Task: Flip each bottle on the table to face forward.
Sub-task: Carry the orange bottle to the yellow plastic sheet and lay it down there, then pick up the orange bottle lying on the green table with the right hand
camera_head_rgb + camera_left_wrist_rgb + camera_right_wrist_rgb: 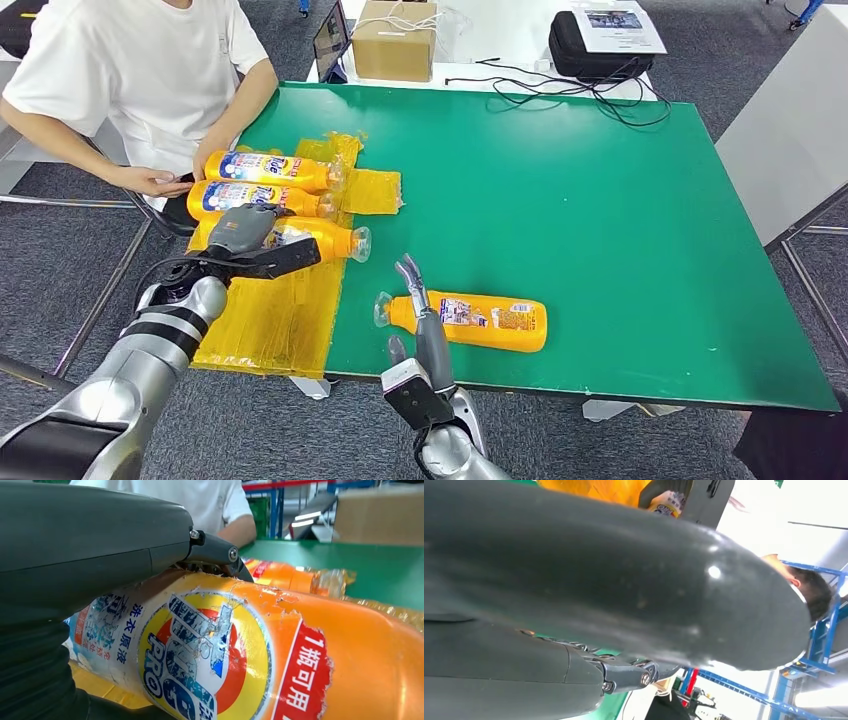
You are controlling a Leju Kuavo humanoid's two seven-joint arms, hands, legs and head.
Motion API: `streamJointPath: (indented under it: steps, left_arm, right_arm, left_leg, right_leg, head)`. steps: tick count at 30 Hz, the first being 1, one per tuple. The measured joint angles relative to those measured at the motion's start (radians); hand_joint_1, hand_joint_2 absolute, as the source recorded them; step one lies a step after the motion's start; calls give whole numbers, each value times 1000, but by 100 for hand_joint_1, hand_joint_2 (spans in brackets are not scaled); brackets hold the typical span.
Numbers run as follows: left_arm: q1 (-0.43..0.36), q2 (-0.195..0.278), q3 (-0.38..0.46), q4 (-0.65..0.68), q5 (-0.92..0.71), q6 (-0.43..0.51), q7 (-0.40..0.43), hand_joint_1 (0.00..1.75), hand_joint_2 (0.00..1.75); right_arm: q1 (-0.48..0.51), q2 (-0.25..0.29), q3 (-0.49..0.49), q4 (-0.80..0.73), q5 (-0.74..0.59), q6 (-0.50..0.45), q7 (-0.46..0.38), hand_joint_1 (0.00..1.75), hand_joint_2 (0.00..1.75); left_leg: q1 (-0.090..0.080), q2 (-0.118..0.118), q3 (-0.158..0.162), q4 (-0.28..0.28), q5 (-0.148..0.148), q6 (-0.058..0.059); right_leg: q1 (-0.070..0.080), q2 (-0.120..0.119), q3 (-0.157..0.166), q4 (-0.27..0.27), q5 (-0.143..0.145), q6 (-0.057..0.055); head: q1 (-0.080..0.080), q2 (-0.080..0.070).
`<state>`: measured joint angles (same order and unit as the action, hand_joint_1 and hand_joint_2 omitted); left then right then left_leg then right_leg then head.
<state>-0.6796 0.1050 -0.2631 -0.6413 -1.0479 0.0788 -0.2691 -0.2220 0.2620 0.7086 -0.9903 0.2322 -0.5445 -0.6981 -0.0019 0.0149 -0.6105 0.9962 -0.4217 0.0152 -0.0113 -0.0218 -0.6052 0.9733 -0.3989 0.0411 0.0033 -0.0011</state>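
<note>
The orange plastic detergent bottle (470, 321) lying alone low in the middle of the frame, on the green table (600, 200), still shows its back label; its long axis runs left to right, clear cap toward the left. The right hand (420, 320) sits just at that cap end, fingers apart and holding nothing, clearly the nearer one. Over at the left, the left hand (250, 238) grips a third orange bottle (330, 240) on the yellow plastic sheet (270, 320)

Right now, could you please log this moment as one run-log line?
left hand: holding third orange plastic bottle | right hand: open beside lone orange bottle | green table
</note>
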Motion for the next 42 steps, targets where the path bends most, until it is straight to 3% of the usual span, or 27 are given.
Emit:
streamJointPath:
  steps: [11, 15, 16, 19, 20, 21, 27, 34, 37, 42]
  left_arm:
    - [-91, 6, -63, 151, -7, -132, -28, 175, 175]
    - [-111, 6, -80, 181, 0, -224, -31, 175, 175]
    - [-114, 6, -83, 188, 5, -244, -31, 160, 175]
    - [-117, 5, -91, 203, 9, -264, -20, 35, 175]
    - [-117, 5, -95, 208, 8, -262, -12, 6, 175]
    - [-117, 5, -98, 213, 7, -259, -3, 0, 175]
    - [-126, -7, -96, 246, 68, -314, 45, 0, 175]
    - [-137, -22, -62, 265, 141, -376, 38, 0, 175]
    - [-142, -27, -33, 268, 206, -415, -5, 0, 175]
    - [-136, -36, 25, 250, 334, -435, -146, 0, 175]
  right_arm:
    - [0, 0, 0, 0, -20, 29, 0, 0, 0]
    - [-1, 0, 0, 0, -25, 41, 0, 0, 0]
    - [-1, 0, 0, 0, -28, 43, 0, 0, 0]
    - [-3, 0, 1, 0, -36, 47, 0, 0, 0]
    - [-4, 0, 1, 0, -38, 48, 0, 0, 0]
    - [-5, 0, 1, 0, -39, 48, 0, 0, 0]
    - [-14, 0, 1, 0, -42, 47, 0, 0, 0]
    - [-19, 0, 1, 0, -43, 46, 0, 0, 0]
    - [-20, 0, 2, 0, -49, 46, 0, 0, 0]
    - [-24, 0, 13, 0, -58, 46, 0, 0, 0]
  left_leg:
    - [0, 0, 0, 0, 0, 0]
    - [0, 0, 0, 0, 0, 0]
    - [0, 0, 0, 0, 0, 0]
    - [0, 0, 0, 0, 0, 0]
    - [0, 0, 0, 0, 0, 0]
    - [0, 0, 0, 0, 0, 0]
    - [0, 0, 0, 0, 0, 0]
    - [0, 0, 0, 0, 0, 0]
    - [0, 0, 0, 0, 0, 0]
    - [0, 0, 0, 0, 0, 0]
  right_leg:
    - [0, 0, 0, 0, 0, 0]
    - [0, 0, 0, 0, 0, 0]
    - [0, 0, 0, 0, 0, 0]
    - [0, 0, 0, 0, 0, 0]
    - [0, 0, 0, 0, 0, 0]
    - [0, 0, 0, 0, 0, 0]
    - [0, 0, 0, 0, 0, 0]
    - [0, 0, 0, 0, 0, 0]
    - [0, 0, 0, 0, 0, 0]
    - [0, 0, 0, 0, 0, 0]
  head:
    - [0, 0]
    - [0, 0]
    - [0, 0]
    - [0, 0]
    - [0, 0]
    - [0, 0]
    - [0, 0]
    - [0, 0]
    - [0, 0]
    - [0, 0]
